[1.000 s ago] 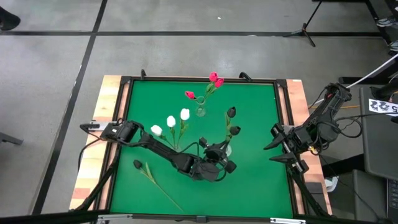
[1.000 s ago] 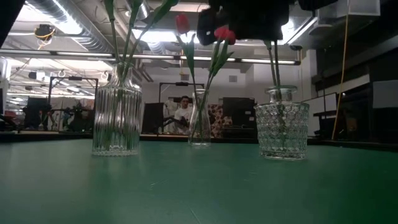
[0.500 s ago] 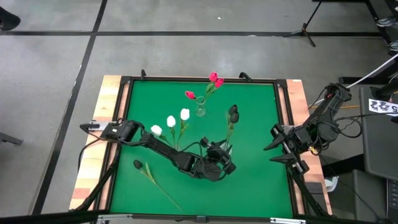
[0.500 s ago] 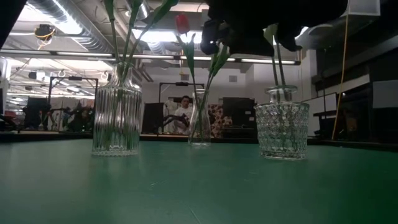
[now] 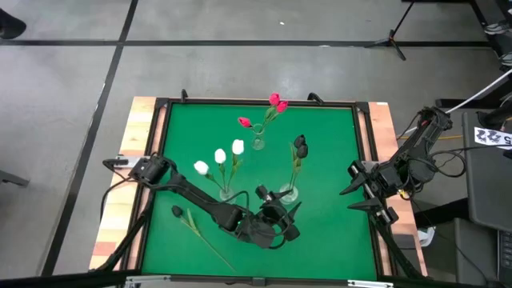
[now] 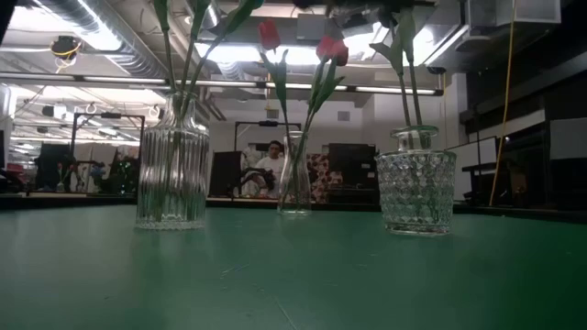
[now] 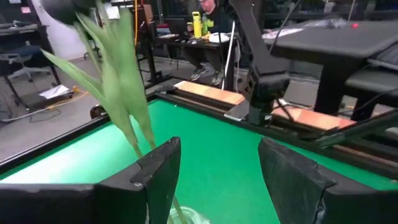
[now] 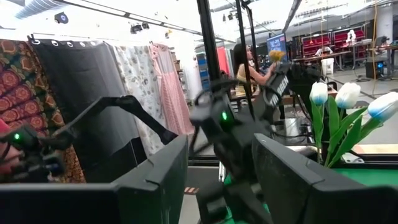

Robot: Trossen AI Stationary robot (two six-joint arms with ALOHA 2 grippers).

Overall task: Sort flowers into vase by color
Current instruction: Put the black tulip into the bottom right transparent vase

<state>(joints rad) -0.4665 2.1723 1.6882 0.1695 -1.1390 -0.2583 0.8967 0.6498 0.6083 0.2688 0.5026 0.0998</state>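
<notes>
Three white tulips point(image 5: 220, 156) stand in a ribbed glass vase point(image 6: 172, 174). Three red-pink tulips point(image 5: 272, 108) stand in a slim vase point(image 6: 293, 179). Two near-black tulips point(image 5: 300, 146) stand in a squat cut-glass vase point(image 6: 415, 192). A third near-black tulip point(image 5: 178, 211) lies flat on the green mat at the near left. My left gripper point(image 5: 280, 210) is open and empty, just on the near side of the squat vase; its wrist view shows the green stems point(image 7: 124, 93) ahead of it. My right gripper point(image 5: 356, 192) is open and empty at the table's right edge.
The green mat point(image 5: 336, 144) lies inside a dark frame with wooden borders. The lying tulip's stem runs slantwise toward the near edge point(image 5: 220, 256). My left arm point(image 5: 200, 196) reaches across the near half of the mat. A person point(image 6: 268, 165) sits in the room beyond the table.
My left gripper has drawn back from the squat vase toward the table's near edge, and its fingers now stand apart from the stems. The near-black tulip that leaned lower a second ago now stands beside the other, their heads together.
</notes>
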